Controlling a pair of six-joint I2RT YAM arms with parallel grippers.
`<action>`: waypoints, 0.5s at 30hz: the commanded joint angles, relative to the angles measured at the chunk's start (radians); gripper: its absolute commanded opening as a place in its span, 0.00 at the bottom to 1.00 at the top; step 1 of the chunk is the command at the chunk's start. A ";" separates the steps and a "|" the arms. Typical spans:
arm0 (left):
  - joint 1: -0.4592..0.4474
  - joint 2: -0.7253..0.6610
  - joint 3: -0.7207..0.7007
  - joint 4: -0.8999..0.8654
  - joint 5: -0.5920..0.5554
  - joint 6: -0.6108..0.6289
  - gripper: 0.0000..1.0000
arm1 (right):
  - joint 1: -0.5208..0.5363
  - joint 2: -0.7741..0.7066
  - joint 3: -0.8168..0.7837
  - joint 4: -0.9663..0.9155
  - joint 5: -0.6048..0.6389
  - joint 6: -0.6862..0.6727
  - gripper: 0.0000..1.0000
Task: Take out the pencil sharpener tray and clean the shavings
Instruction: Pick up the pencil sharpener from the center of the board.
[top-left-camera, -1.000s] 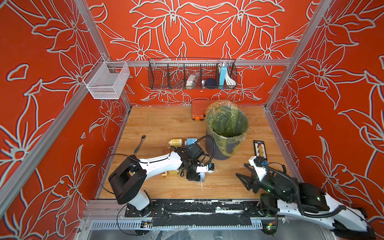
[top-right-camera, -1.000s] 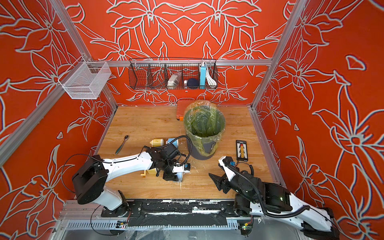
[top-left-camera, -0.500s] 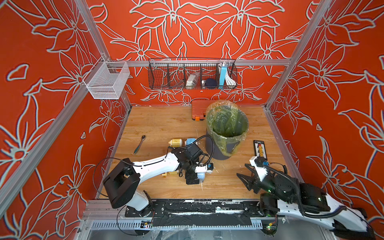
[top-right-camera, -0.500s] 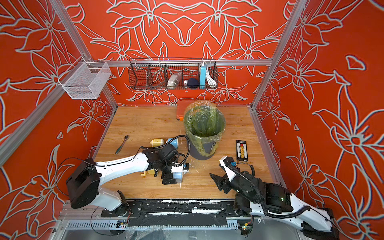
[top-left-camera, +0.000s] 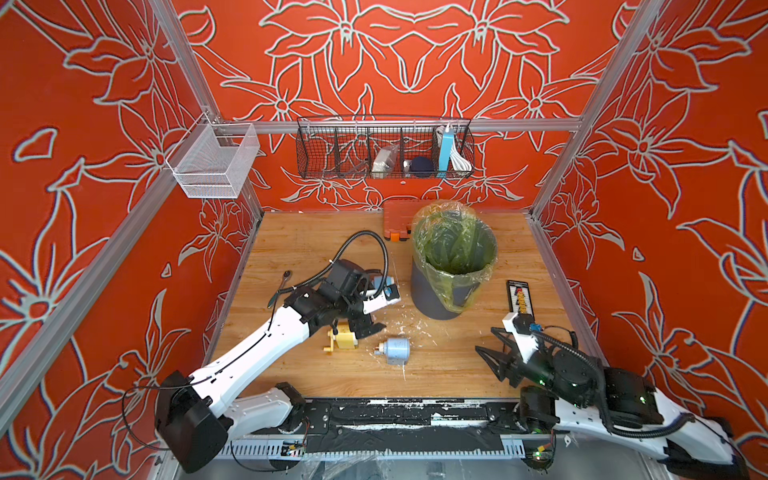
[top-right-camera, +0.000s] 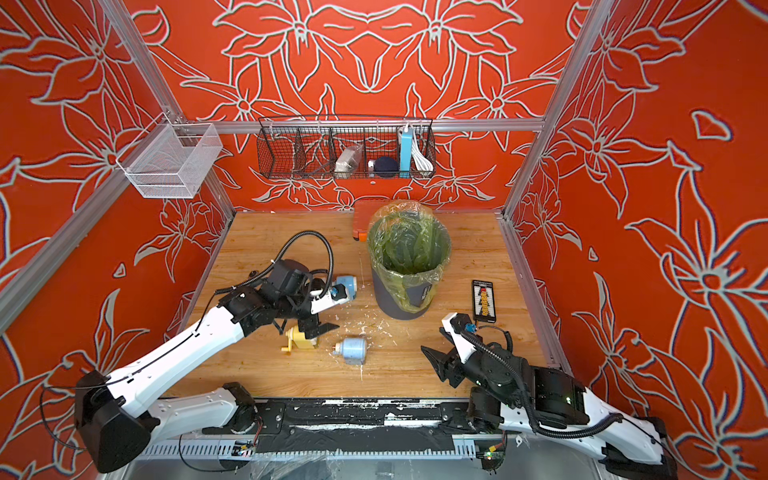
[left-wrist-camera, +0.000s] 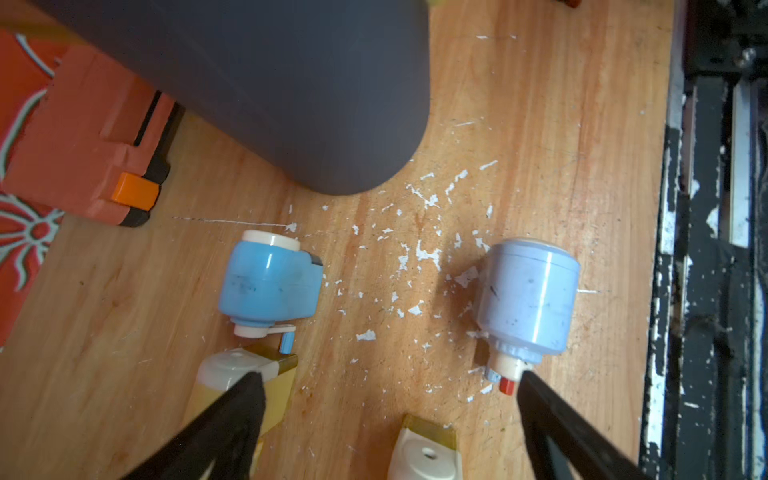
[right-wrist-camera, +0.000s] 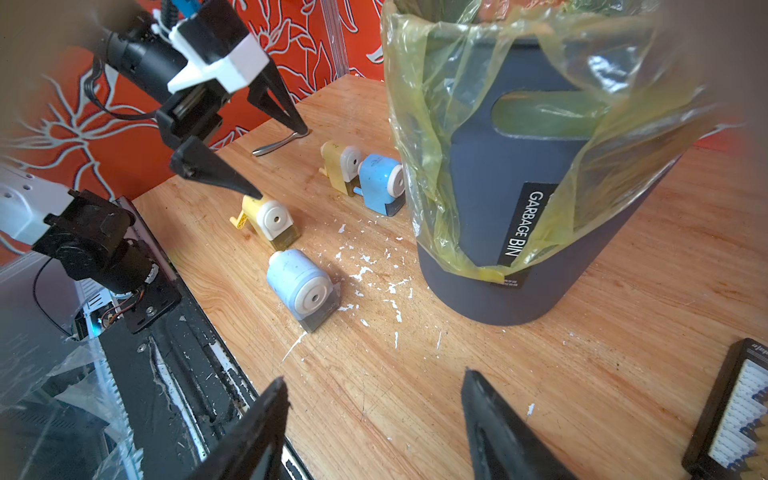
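A pale blue pencil sharpener (top-left-camera: 395, 350) (top-right-camera: 352, 349) (right-wrist-camera: 301, 284) lies on its side on the wooden table, free of both grippers. Its smoky tray (right-wrist-camera: 319, 319) sits in its base. Whitish shavings (top-left-camera: 415, 328) (left-wrist-camera: 424, 253) (right-wrist-camera: 365, 270) are scattered between it and the bin. My left gripper (top-left-camera: 361, 326) (top-right-camera: 320, 326) (left-wrist-camera: 388, 377) hangs open over a yellow sharpener (top-left-camera: 343, 337) (left-wrist-camera: 424, 451) and holds nothing. A second yellow sharpener (left-wrist-camera: 245, 374) and a brighter blue one (left-wrist-camera: 270, 282) (top-right-camera: 347, 286) lie further back. My right gripper (top-left-camera: 486, 340) (right-wrist-camera: 374, 376) is open and empty near the front edge.
A grey garbage bin (top-left-camera: 432, 299) (right-wrist-camera: 498, 208) with a yellow-green liner stands behind the shavings. An orange case (top-left-camera: 397, 220) lies at the back wall, a black card (top-left-camera: 517, 296) right of the bin, and a metal tool (top-left-camera: 282, 280) at the left.
My left gripper has opened, let go of the pale blue sharpener and drawn back to the left. The sharpener now lies alone on the table. The right arm has barely moved.
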 joint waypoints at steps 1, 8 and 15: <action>0.059 0.103 0.084 -0.044 0.059 0.146 0.88 | -0.002 -0.010 0.028 -0.016 0.027 0.009 0.68; 0.148 0.374 0.338 -0.116 0.102 0.254 0.84 | -0.002 -0.010 0.081 -0.058 0.045 -0.017 0.68; 0.157 0.552 0.467 -0.162 0.102 0.284 0.78 | -0.002 -0.028 0.076 -0.053 0.049 -0.025 0.68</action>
